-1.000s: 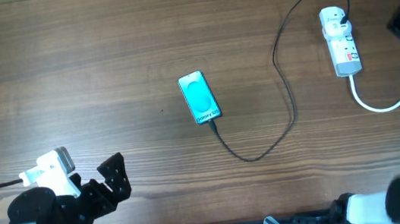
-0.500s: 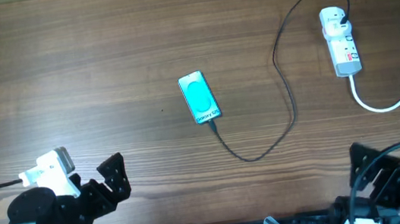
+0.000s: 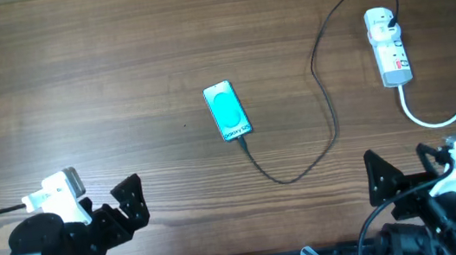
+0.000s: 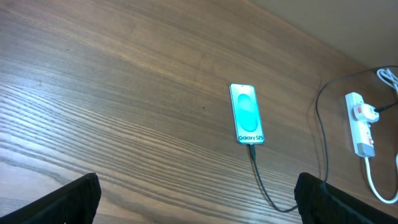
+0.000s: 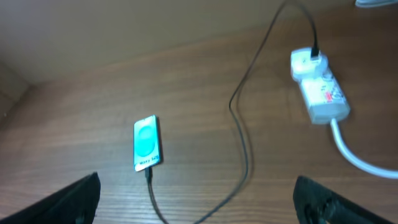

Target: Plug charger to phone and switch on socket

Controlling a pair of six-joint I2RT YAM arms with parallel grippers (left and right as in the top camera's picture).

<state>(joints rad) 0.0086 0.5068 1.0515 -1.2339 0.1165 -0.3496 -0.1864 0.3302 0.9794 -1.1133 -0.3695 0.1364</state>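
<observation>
Phone: the small rectangular cyan-screened phone (image 3: 227, 110) lies flat near the middle of the table, a bit tilted. I can read "Galaxy S25" at the end nearest the arms.
Charger: the long thin black charger cable (image 3: 333, 123) meets the phone right at that text end. From my feeds it looks plugged in, but the tip is too small for me to swear by. From there it loops toward the near edge, then runs up to the far right.
Socket: the white elongated power strip socket (image 3: 387, 47) with red markings sits at the far right, well apart from the phone. The cable's black plug sits in its far end. I can't make out how the switch stands.
Lead: a thick white lead (image 3: 437, 122) leaves the socket's near end and curves off to the right edge.
Left gripper: the left gripper (image 4: 198, 190) hovers at the near left edge with its black fingers (image 4: 68, 202) spread wide, nothing between them.
Right gripper: the right gripper (image 5: 196, 186) is at the near right edge, also gaping wide and empty.
Table: brown wood-grain table (image 3: 72, 68) under it all.
</observation>
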